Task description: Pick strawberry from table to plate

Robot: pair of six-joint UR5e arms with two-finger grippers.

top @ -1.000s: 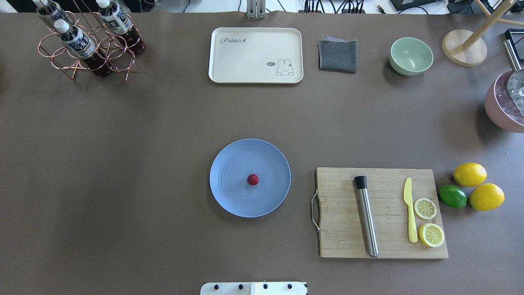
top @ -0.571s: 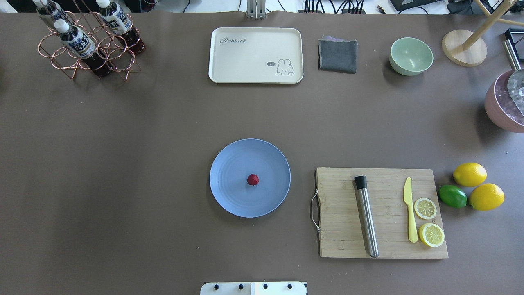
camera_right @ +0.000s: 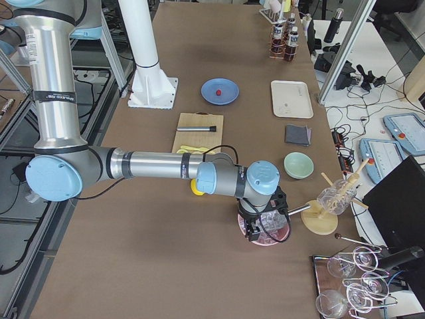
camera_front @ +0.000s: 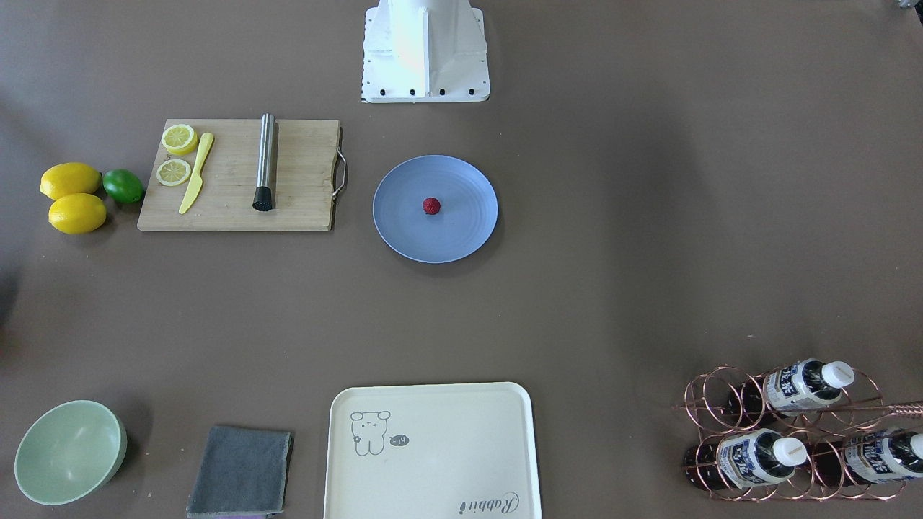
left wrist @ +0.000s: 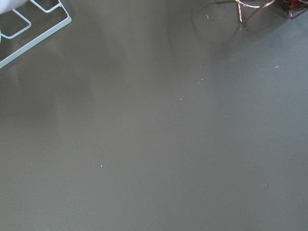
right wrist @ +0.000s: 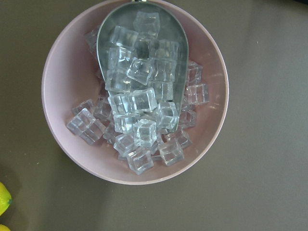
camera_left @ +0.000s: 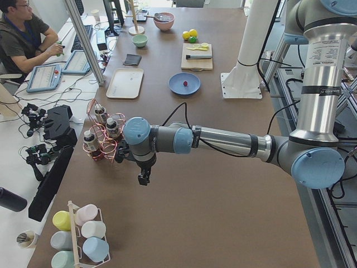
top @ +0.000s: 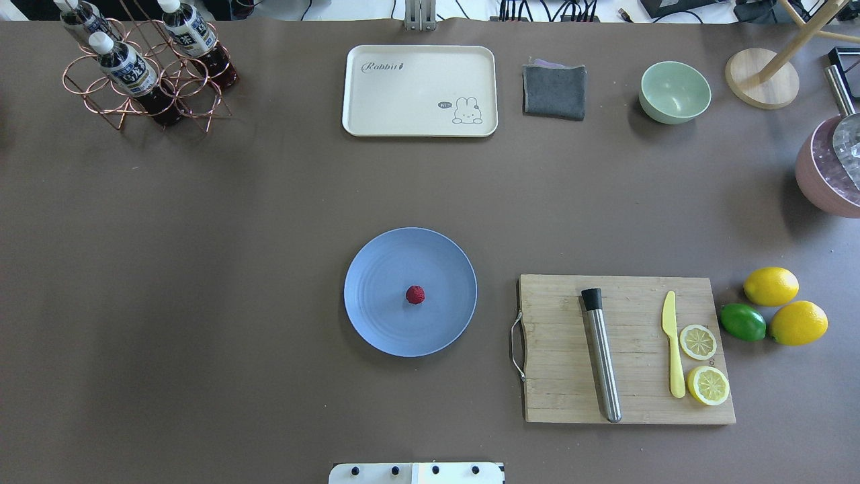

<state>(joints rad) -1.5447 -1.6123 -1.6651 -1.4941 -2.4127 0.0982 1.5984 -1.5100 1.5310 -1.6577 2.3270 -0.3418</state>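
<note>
The small dark-red strawberry (top: 415,294) (camera_front: 431,205) lies in the middle of the light-blue plate (top: 373,270) (camera_front: 401,232), which sits on the brown table (top: 201,269). No gripper is near it. In the exterior left view my left gripper (camera_left: 144,178) hangs over bare table far from the plate, beside the copper bottle rack (camera_left: 103,139). My right gripper (camera_right: 252,231) shows only in the exterior right view, above the pink bowl of ice (camera_right: 275,234). I cannot tell whether either gripper is open or shut.
A cutting board (top: 557,316) with a steel muddler, yellow knife and lemon slices lies right of the plate, with lemons (top: 770,286) and a lime beyond it. At the far edge stand a cream tray (top: 420,91), grey cloth (top: 554,91) and green bowl (top: 674,92).
</note>
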